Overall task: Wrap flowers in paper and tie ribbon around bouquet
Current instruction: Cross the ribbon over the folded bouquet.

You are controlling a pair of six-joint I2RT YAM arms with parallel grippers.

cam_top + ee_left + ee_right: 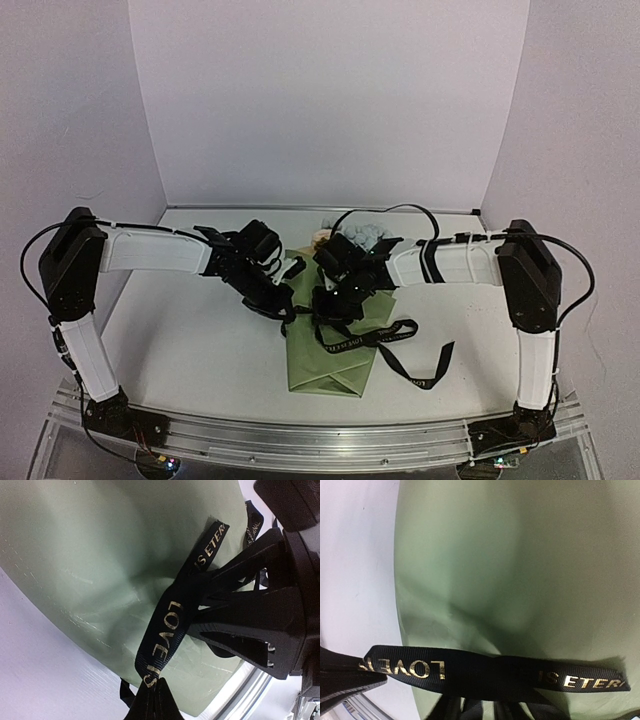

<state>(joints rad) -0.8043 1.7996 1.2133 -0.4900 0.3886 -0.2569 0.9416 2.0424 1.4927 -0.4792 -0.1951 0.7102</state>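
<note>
Your left gripper (152,700) is pinching the ribbon (165,635), with its fingers pressed together on it at the bottom edge of the left wrist frame. From that pinch the ribbon is running up and to the right across the green paper (100,555), gold lettering facing the camera. Its cut end is lying near the top centre of the frame.

Your right gripper (196,605) is sitting at the right of the same frame with its fingers slightly apart. The tips are at the ribbon's middle stretch, but you can't tell if they're touching it. In the right wrist frame the ribbon is stretching flat along the bottom, left to right over the paper. One end is going into the left gripper's dark finger at lower left.

In the overhead frame the bouquet (325,365) is lying at the centre of the table (180,340), folded end toward the bottom of the frame. The flowers (360,237) are poking out at the top end, partly hidden behind the right arm. Both grippers are hovering over the bouquet's upper half, just beside each other. Loose ribbon is trailing off the paper onto the table and ending lower right of centre.
</note>
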